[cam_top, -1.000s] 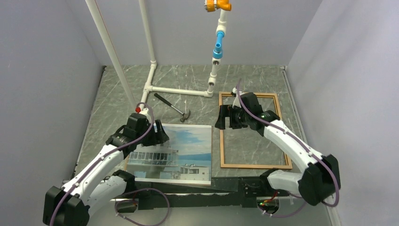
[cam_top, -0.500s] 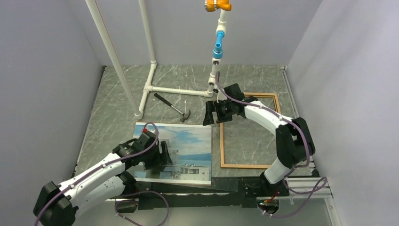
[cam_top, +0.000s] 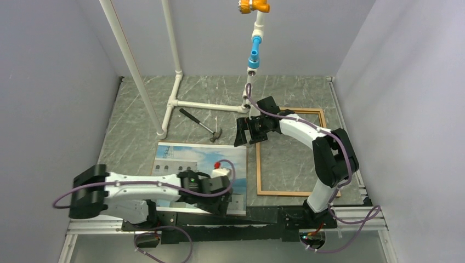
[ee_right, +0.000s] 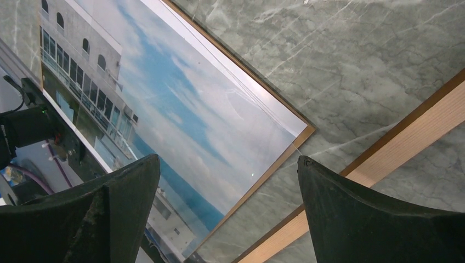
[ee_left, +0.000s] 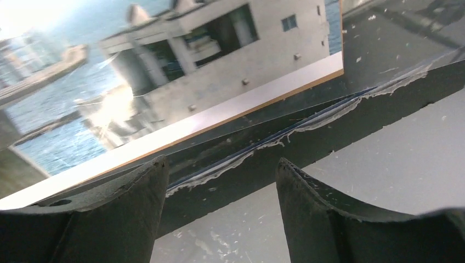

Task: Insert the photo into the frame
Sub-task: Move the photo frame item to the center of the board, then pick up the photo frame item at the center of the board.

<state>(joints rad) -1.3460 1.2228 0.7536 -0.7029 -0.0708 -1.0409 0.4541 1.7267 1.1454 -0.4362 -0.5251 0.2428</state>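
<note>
The photo, a white building against blue sky and sea, lies flat, picture side up, left of centre. The frame, orange-brown wood, lies flat and empty to its right. My left gripper is open and empty, low over the photo's near right corner. In the left wrist view the photo lies beyond the open gripper. My right gripper is open and empty above the gap between the photo's far right corner and the frame's left rail. The right wrist view shows the gripper, the photo and a frame rail.
A thin brown board edge shows under the photo's border. A hammer lies beyond the photo. A white pipe stand crosses the back. A black rail runs along the near edge. Grey walls close both sides.
My left arm has swung from the photo's left side to its near right corner. My right gripper has moved left, from over the frame's left rail to the photo's far right corner.
</note>
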